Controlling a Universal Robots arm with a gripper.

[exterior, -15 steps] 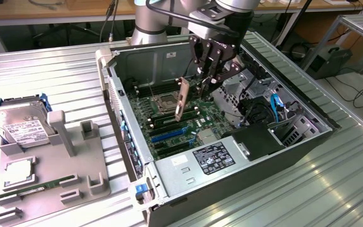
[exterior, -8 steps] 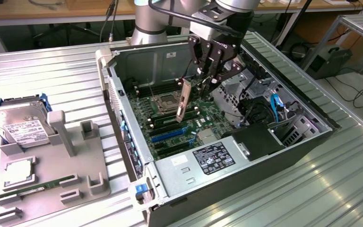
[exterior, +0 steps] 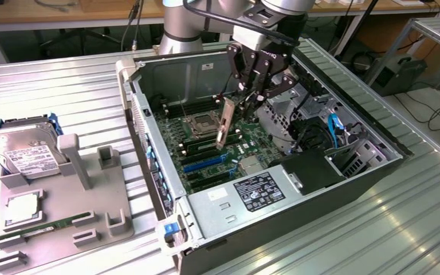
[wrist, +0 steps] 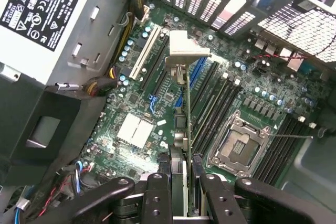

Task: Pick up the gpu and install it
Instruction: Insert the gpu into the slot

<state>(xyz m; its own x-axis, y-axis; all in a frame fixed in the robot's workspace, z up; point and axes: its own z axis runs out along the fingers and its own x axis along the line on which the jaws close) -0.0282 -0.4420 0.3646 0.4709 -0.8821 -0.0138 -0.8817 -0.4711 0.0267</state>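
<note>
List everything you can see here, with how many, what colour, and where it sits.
gpu: one, green with silver bracket, held edge-down above the motherboard
computer case: one, grey, open, on the table
motherboard: one, green, inside the case
power supply: one, silver with black label, in the case's near corner
hard drive: one, silver, in a blue-edged carrier at the exterior view's left
grey holder: one, beside the case
RAM stick: one, green, on the holder
table: one, ribbed metal
gripper: one, black, fingers closed on the gpu
</note>
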